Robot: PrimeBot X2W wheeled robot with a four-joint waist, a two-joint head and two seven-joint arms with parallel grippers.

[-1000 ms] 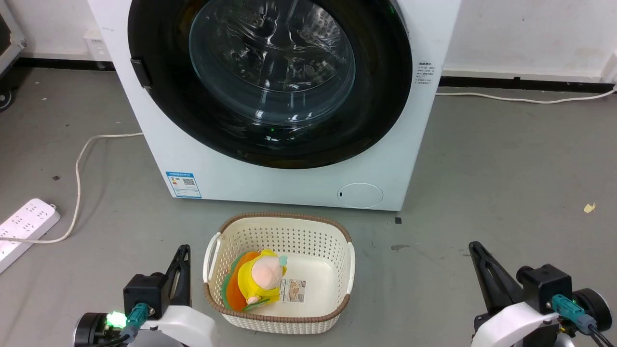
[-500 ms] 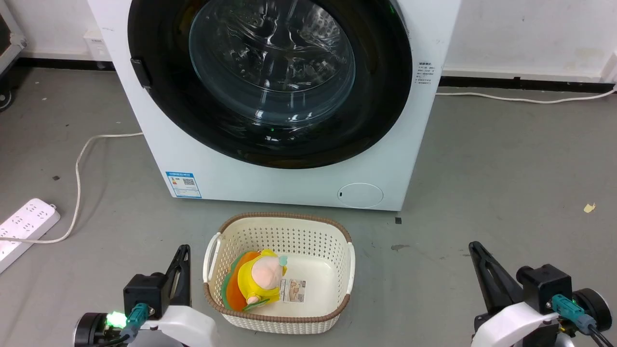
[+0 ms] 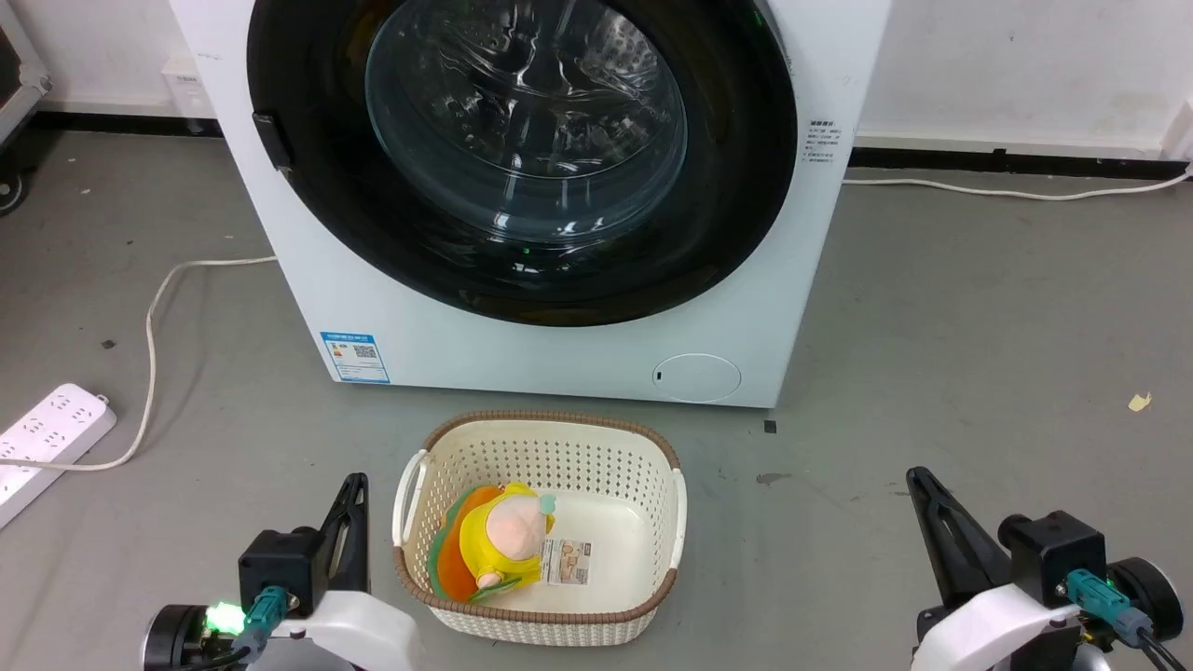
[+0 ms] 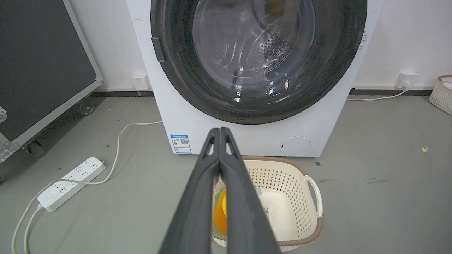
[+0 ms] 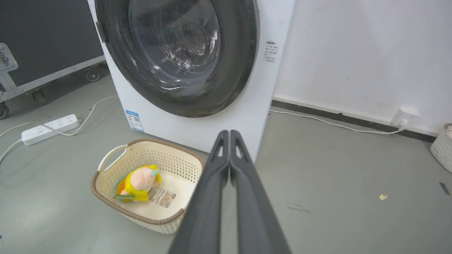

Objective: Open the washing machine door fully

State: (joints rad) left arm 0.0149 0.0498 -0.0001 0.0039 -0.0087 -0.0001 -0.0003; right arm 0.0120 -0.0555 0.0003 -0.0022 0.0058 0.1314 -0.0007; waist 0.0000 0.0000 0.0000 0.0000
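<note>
Door [image 3: 527, 121] closed, well beyond left end effector [image 3: 354, 481], right end effector [image 3: 919, 475].

The head view's top edge cuts off the upper part of the white box-shaped front-loading washing machine [image 3: 559, 363] and of its large round glossy black door [image 3: 522, 158] with the clear glass bowl. The white multi-socket power strip [image 3: 47, 438] runs off the left edge. Print on the blue energy sticker [image 3: 355, 357] and the small grey-lettered label [image 3: 820, 140] is too small to read. In the left wrist view the left gripper's [image 4: 219, 131] closed dark fingers hide most of the yellow-and-orange plush toy [image 4: 219, 217] in the cream perforated plastic basket [image 4: 314, 190]. The white printed card [image 3: 567, 562] beside the toy, seemingly a product tag, is illegible. A pale woven basket [image 5: 441, 148] is cut by the right wrist view's right edge.
</note>
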